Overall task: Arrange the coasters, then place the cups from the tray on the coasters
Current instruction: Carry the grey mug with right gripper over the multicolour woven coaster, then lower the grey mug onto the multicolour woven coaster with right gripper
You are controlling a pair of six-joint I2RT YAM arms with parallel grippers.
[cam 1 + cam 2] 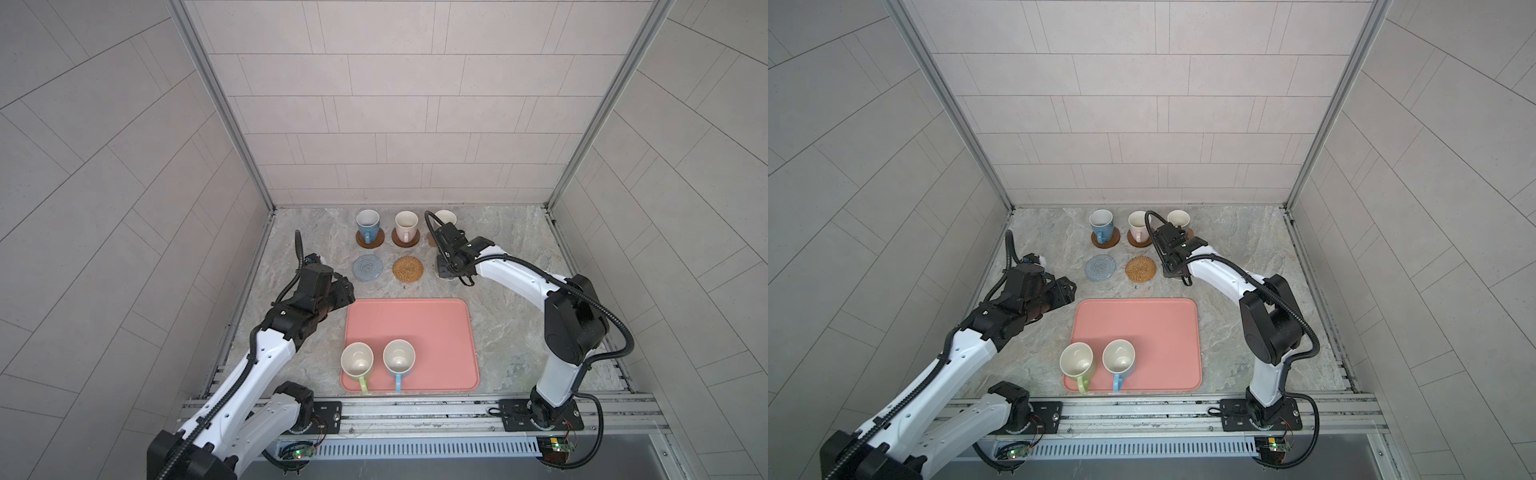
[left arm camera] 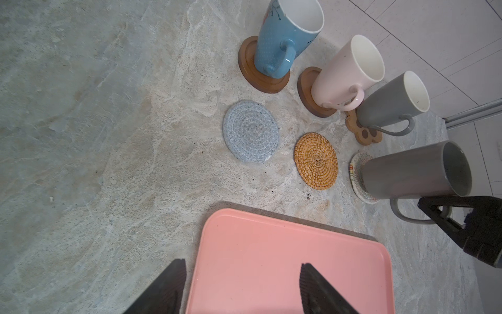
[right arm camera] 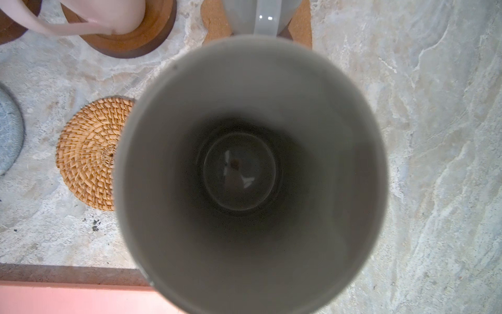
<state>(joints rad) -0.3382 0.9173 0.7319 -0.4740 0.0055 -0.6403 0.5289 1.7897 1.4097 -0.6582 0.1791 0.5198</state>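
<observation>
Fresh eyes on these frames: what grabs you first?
The large salmon-pink tray at the front middle, with a yellow-green-handled mug and a light-blue-handled mug upright at its near left corner. Behind the tray to the right, the right claw is closed at the handle of a tall dark-grey mug on a pale woven round coaster. The grey-blue crochet round coaster and golden rattan round coaster beside it lie bare.

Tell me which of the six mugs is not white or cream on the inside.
The tall dark grey mug standing on the pale woven coaster, next to the golden rattan coaster. It alone is grey inside as well as outside.
</observation>
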